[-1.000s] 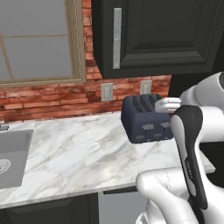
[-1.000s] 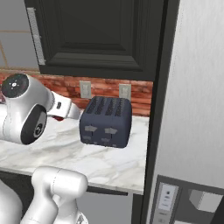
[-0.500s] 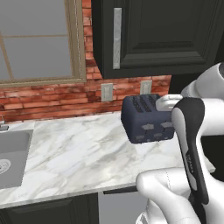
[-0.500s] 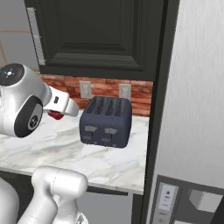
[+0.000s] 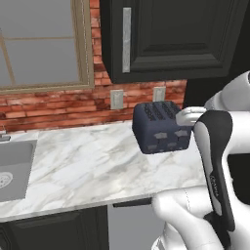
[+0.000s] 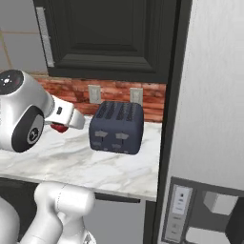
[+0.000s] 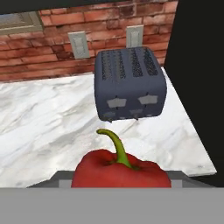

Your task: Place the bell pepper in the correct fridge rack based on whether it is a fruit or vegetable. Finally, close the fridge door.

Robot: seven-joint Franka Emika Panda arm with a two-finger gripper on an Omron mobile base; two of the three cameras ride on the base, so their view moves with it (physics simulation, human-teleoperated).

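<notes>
arm swung right | pincer [image 7: 120,186] grips bell pepper [image 7: 121,168] | toaster [image 7: 130,84] unlabelled

A glossy white robot arm [image 5: 195,215] made of rounded, tube-like segments with smooth shells. In the left base view, one long link carries a black inlaid strip [image 5: 217,166] running down its length, with faint small grey lettering near its lower end. In the right base view, a bulbous white joint housing [image 6: 21,112] has a round dark grey cap on its side bearing a small pale mark, and a second dark cap on top dotted with tiny coloured specks. A slimmer white section [image 6: 66,116] extends from it.
</notes>
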